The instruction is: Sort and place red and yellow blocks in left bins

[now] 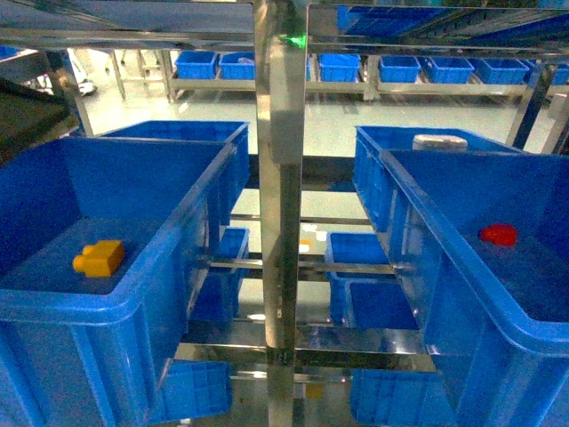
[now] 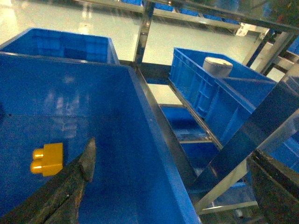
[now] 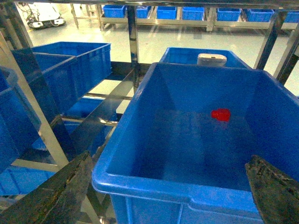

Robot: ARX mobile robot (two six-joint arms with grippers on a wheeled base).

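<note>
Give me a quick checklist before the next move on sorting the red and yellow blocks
1. Yellow block in front left bin: ok.
2. Red block out of front right bin: not ok, it lies on that bin's floor.
3. Right gripper open, empty, in front of that bin's near rim: ok.
4. Left gripper open, empty: ok.
5. Path to red block clear inside the bin: ok.
6. Rear left bin contents: cannot tell.
</note>
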